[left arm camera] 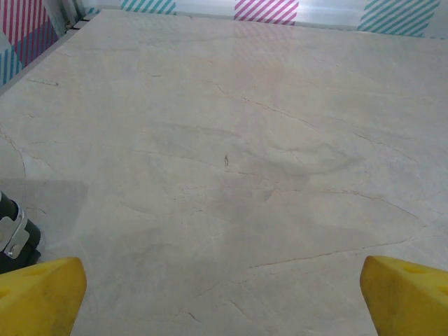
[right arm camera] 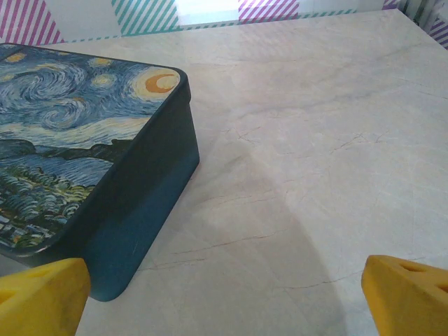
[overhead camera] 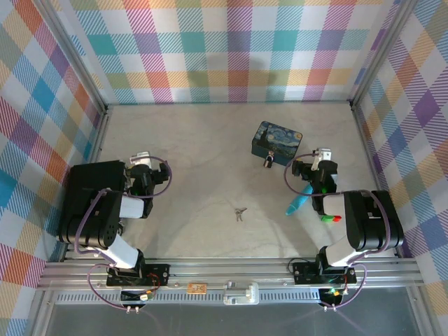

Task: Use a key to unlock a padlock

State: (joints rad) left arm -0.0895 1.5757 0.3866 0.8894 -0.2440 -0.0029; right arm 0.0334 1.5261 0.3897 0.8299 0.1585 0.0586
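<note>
We see a smooth, pale table (overhead camera: pixel 196 154) with faint marble veins. The padlock (overhead camera: pixel 269 160) is tiny, with a dark body and a silvery shackle. It hangs on the near side of the tin (overhead camera: pixel 276 142), a round-cornered box painted in blue and yellow swirls. The key (overhead camera: pixel 240 213), a thin grey metal bunch, lies mid-table, well apart from the padlock. The left gripper (left arm camera: pixel 224 294) and right gripper (right arm camera: pixel 224 294) both gape wide and grasp nothing, their blunt fingertips (right arm camera: pixel 42 294) a matte yellow.
</note>
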